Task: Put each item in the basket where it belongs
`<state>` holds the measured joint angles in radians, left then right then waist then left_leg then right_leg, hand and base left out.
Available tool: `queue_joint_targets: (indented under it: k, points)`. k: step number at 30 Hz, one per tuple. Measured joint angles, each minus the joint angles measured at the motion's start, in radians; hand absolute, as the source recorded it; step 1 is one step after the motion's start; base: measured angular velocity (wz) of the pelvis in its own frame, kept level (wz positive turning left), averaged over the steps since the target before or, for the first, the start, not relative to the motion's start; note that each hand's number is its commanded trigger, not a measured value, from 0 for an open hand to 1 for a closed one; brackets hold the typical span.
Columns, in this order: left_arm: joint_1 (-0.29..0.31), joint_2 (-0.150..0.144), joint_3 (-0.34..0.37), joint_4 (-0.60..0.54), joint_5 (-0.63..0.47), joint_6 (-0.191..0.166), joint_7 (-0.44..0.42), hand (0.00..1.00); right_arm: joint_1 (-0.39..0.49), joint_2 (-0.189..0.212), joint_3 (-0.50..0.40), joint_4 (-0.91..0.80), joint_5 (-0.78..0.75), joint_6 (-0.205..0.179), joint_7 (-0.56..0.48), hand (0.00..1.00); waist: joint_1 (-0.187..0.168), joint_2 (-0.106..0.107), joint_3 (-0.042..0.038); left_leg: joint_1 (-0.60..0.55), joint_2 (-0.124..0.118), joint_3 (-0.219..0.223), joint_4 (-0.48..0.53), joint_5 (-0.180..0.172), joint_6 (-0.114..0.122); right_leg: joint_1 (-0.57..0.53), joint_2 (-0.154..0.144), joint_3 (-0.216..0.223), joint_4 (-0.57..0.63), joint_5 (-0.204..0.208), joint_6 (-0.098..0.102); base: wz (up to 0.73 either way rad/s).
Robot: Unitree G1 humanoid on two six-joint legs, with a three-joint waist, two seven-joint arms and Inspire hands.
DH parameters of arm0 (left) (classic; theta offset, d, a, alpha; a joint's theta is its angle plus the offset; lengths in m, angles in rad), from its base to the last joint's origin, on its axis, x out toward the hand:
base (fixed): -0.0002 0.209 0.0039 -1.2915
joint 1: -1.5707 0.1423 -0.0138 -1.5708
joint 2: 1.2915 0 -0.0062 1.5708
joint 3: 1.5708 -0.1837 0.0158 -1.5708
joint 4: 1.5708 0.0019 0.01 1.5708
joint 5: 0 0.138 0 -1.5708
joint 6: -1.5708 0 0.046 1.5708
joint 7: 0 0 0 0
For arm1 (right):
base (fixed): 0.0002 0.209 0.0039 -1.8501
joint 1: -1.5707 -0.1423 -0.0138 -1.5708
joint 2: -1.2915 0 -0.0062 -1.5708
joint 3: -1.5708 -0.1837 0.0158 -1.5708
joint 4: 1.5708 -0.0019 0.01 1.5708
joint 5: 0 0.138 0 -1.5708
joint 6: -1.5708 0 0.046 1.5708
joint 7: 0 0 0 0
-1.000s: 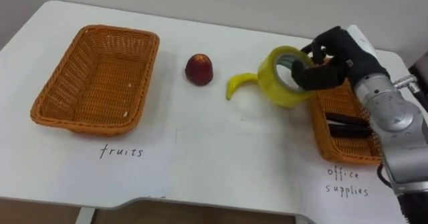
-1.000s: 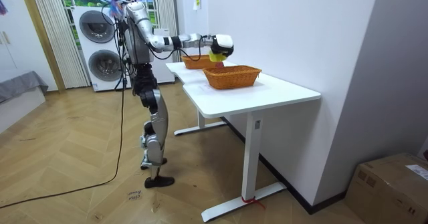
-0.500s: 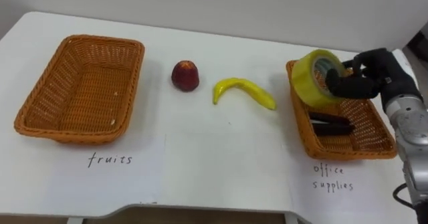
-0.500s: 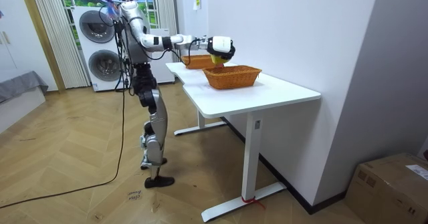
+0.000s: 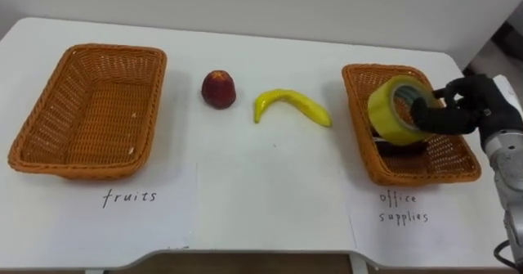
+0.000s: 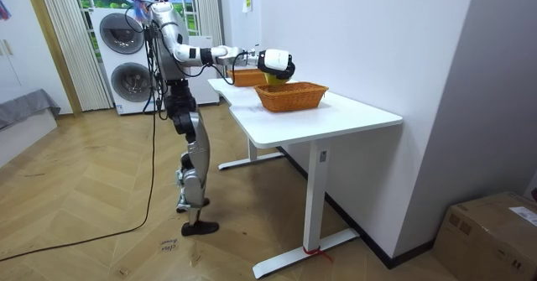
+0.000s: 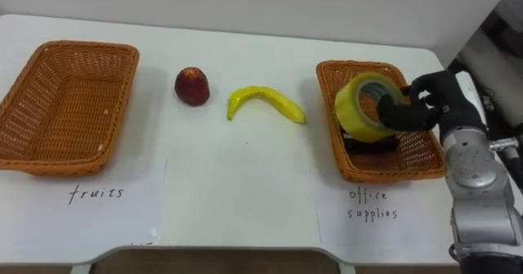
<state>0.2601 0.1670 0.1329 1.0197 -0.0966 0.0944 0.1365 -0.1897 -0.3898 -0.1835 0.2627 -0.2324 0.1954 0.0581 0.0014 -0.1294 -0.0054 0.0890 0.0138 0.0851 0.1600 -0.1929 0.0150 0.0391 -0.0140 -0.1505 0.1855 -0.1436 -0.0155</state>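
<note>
Yellow roll of packing tape is held on edge above the right-hand woven wicker basket, over a dark flat item; I cannot tell whether the two touch. Black right hand has its fingers curled round the roll's right side, closed on it. Red apple and yellow banana lie apart on the white table, between this basket and the left-hand wicker basket.
</note>
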Motion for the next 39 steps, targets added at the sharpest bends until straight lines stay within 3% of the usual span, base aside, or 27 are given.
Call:
queue_joint_targets:
  k: [7,19,20,21,23,39]
  points:
    - [0.01,-0.001,0.012,0.0,0.0,0.002,-0.014,0.0,0.006,0.0,0.0,0.0,-0.082,0.001,0.019,1.0,0.0,0.007,0.0032,0.001,0.006,0.0,-0.003,0.0,0.0,0.0,0.0,-0.006,0.002,0.0,0.0,0.0]
    - [0.016,-0.001,0.012,0.002,-0.001,0.009,-0.033,0.0,0.057,0.0,0.0,0.001,-0.087,0.003,0.051,1.0,0.002,0.012,0.0044,0.009,-0.002,0.001,-0.007,0.0,0.0,0.012,-0.001,-0.015,-0.002,-0.001,0.001,0.01]
    - [0.016,-0.001,0.012,0.002,-0.001,0.009,-0.033,0.0,0.057,0.0,0.0,0.001,-0.087,0.003,0.051,0.91,0.002,0.012,0.0042,0.009,-0.002,0.001,-0.007,0.0,0.0,0.012,-0.001,-0.015,-0.002,-0.001,0.001,0.0]
    - [0.016,-0.001,0.012,0.002,-0.001,0.009,-0.034,0.0,0.057,0.0,0.0,0.001,-0.087,0.003,0.051,0.74,0.002,0.012,0.0042,0.009,-0.001,0.001,-0.007,0.0,0.0,0.012,-0.001,-0.015,-0.002,-0.001,0.001,0.0]
    - [0.016,-0.001,0.012,0.002,-0.001,0.009,-0.037,0.0,0.057,0.0,0.0,0.001,-0.087,0.003,0.051,0.0,0.001,0.012,0.0042,0.009,-0.001,0.002,-0.007,0.0,0.0,0.012,-0.001,-0.015,-0.003,-0.001,0.001,0.0]
    - [0.016,0.0,0.02,0.002,-0.001,0.009,-0.04,0.0,0.057,0.0,-0.004,0.001,-0.086,0.002,0.05,0.0,0.002,0.007,0.0009,0.01,-0.001,0.002,-0.007,0.0,0.0,0.013,-0.001,-0.015,-0.003,-0.001,0.001,0.0]
